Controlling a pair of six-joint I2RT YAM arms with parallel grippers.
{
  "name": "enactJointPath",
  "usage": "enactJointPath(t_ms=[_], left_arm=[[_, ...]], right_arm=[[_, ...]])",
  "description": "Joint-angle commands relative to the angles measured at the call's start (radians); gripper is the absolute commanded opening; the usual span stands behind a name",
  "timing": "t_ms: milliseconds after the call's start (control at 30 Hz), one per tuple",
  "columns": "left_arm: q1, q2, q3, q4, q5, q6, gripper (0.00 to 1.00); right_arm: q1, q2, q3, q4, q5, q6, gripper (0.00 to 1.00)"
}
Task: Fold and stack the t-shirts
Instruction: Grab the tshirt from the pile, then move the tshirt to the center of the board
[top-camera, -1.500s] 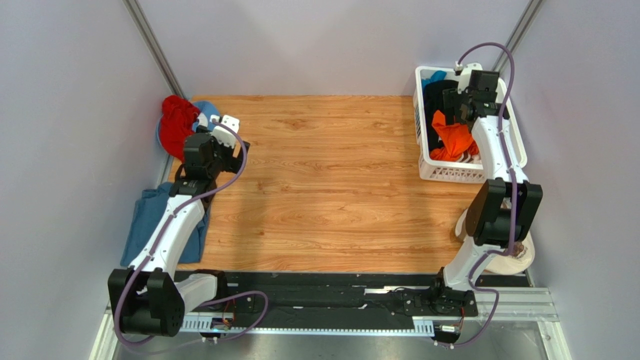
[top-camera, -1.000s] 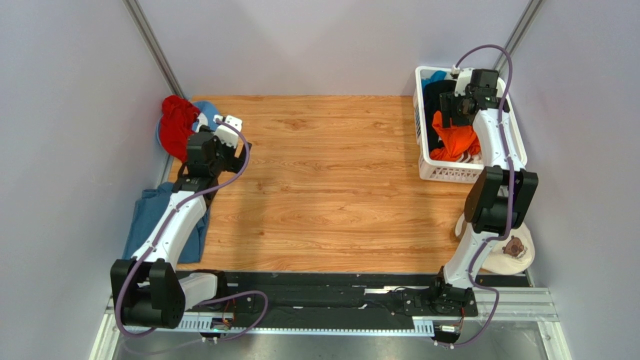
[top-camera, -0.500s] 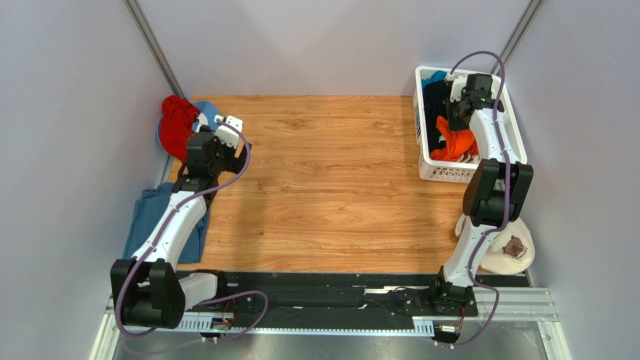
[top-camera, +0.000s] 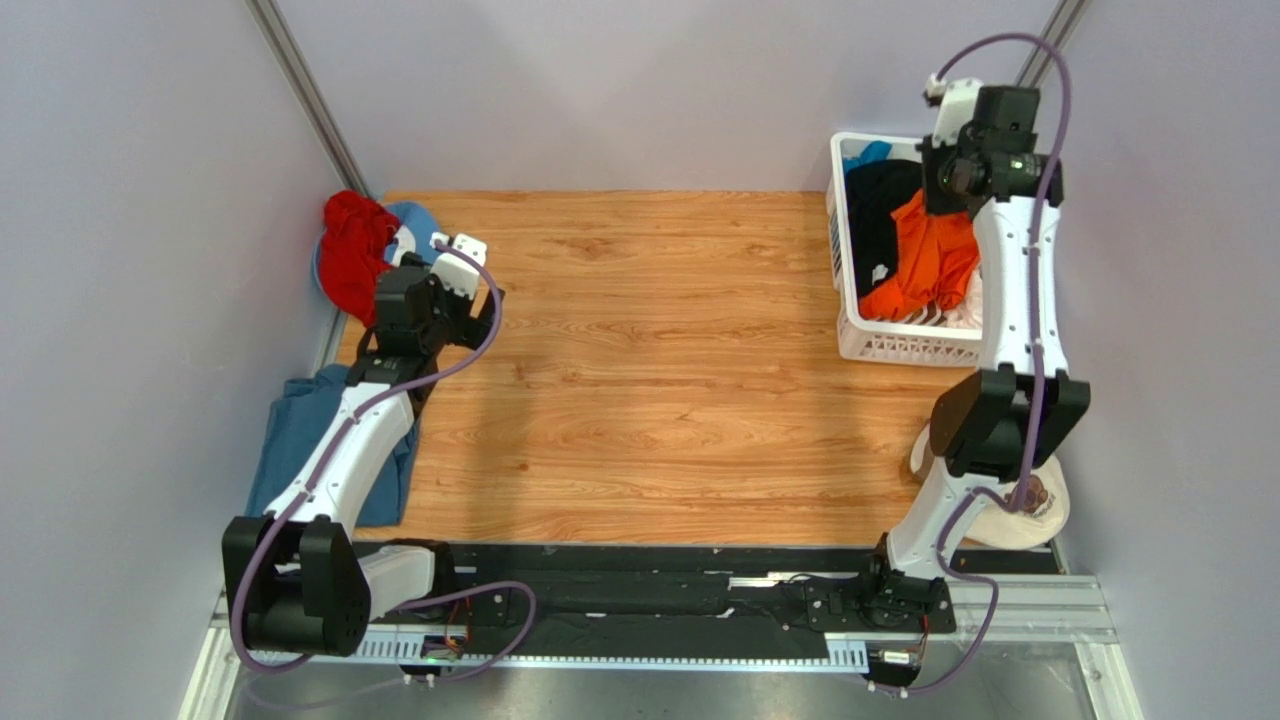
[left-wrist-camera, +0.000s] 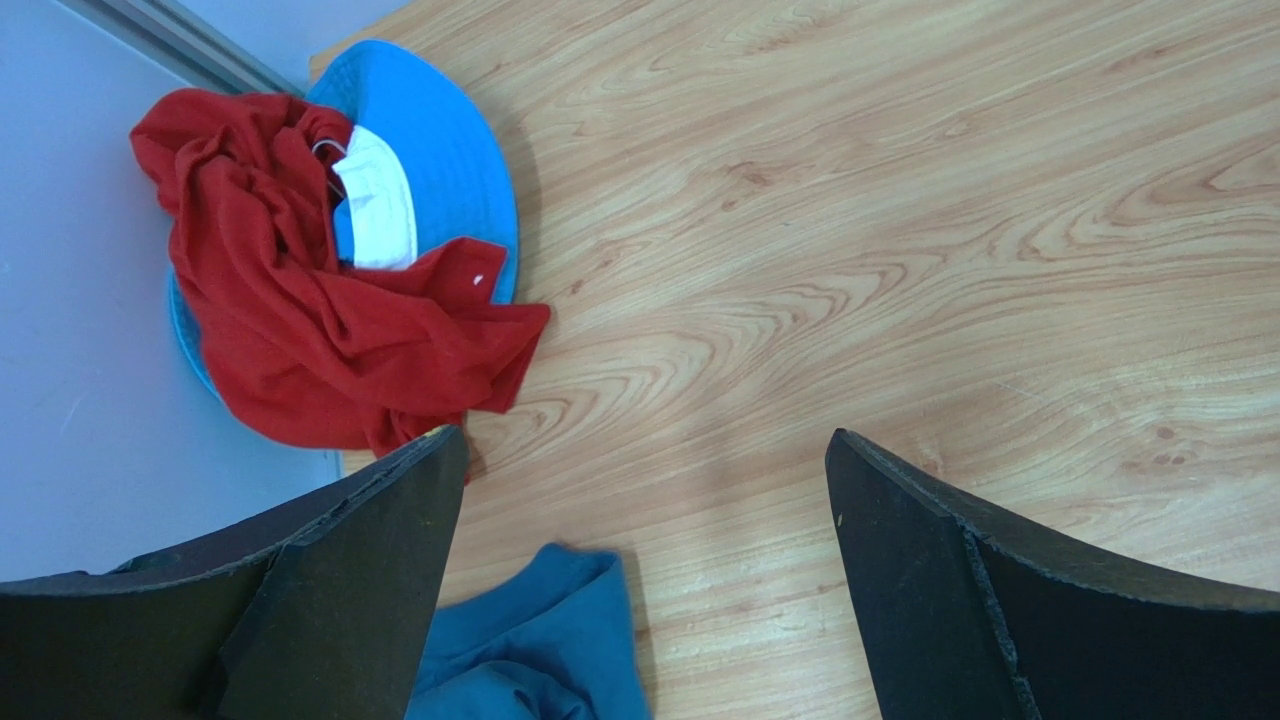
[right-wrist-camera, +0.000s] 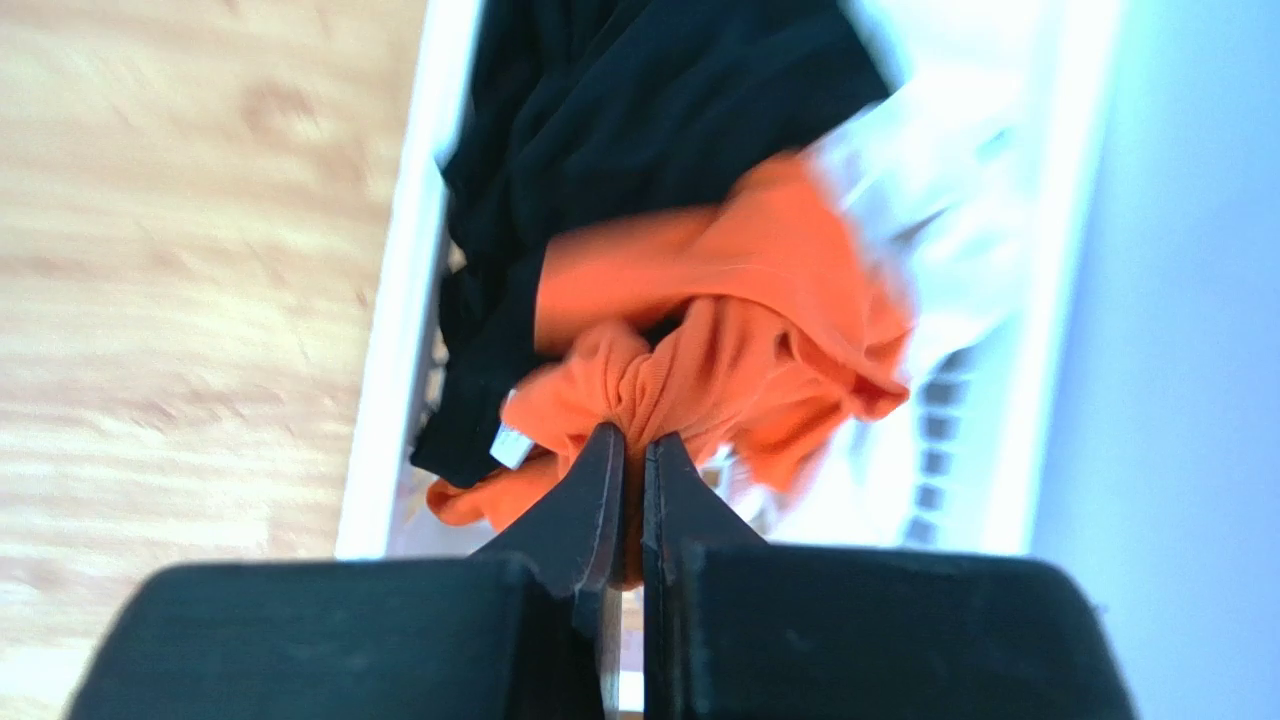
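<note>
Well, orange t-shirt (right-wrist-camera: 721, 293) in right tool (right-wrist-camera: 631, 446).

White basket (top-camera: 899, 347) sits far right, beige cap (top-camera: 1049, 518) nearer, blue hat (left-wrist-camera: 451, 162) far left.

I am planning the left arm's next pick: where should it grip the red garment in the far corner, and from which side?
On the red garment, probably grip the loose corner lying flat on the table, coming down from the open side. The rest is bunched over a blue hat near the wall, so a pinch there might catch the hat.
</note>
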Motion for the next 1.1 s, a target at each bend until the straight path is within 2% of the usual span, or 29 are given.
enactJointPath(t_ms=[0,133,167,333,500,600,700,1067], left_arm=[[0.0,0.013,0.011,0.04,0.02,-0.019,0.98],[0.0,0.01,0.01,0.041,0.022,-0.016,0.99],[0.0,0.01,0.011,0.041,0.022,-0.016,0.99],[0.0,0.001,0.011,0.046,0.011,-0.016,0.99],[-0.002,0.001,0.011,0.046,0.005,-0.022,0.99],[0.0,-0.002,0.011,0.046,0.016,-0.016,0.99],[-0.002,-0.01,0.022,0.04,0.017,-0.022,0.99],[0.0,-0.002,0.051,0.029,-0.012,-0.033,0.98]], right_arm=[[0.038,-0.189,0.22,-0.092,0.032,-0.025,0.0],[0.092,-0.267,0.225,-0.065,0.08,-0.088,0.0],[0.101,-0.281,0.222,-0.054,0.131,-0.099,0.0],[0.116,-0.363,0.198,0.101,0.147,-0.116,0.0],[0.148,-0.364,0.268,0.224,0.142,-0.125,0.0],[0.236,-0.343,0.297,0.211,0.138,-0.169,0.0],[0.348,-0.34,0.259,0.204,0.17,-0.226,0.0],[0.694,-0.209,0.239,0.181,0.225,-0.245,0.0]])
